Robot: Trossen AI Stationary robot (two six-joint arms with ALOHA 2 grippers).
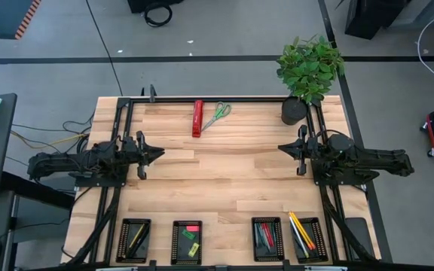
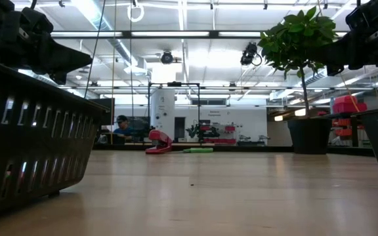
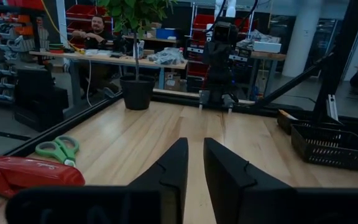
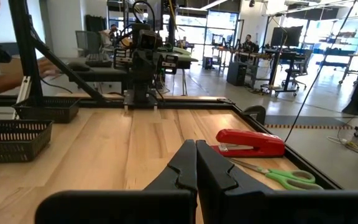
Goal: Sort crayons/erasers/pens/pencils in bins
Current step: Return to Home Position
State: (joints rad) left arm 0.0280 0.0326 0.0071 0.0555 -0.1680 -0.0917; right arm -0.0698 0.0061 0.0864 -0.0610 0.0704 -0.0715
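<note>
Seen from above, four black bins point(image 1: 133, 239) sat in a row along the table's six o'clock edge. The one toward seven o'clock held dark and yellow pens point(image 1: 136, 238); the next bin held the erasers point(image 1: 191, 241), pink, green and yellow. Red and dark crayons point(image 1: 266, 237) lay in the third bin, and yellow and orange pencils point(image 1: 301, 232) in the bin toward five o'clock.

The left gripper point(image 1: 159, 153) hovered at nine o'clock over bare wood, its fingers point(image 3: 169, 171) parted by a narrow gap, grasping nothing. The right gripper point(image 1: 282, 147) hovered at three o'clock, fingers pressed together, empty.

A red stapler point(image 1: 197, 118) and green-handled scissors point(image 1: 217, 115) lay at twelve o'clock, just beside each other. A potted plant point(image 1: 307, 71) stood at one o'clock.
</note>
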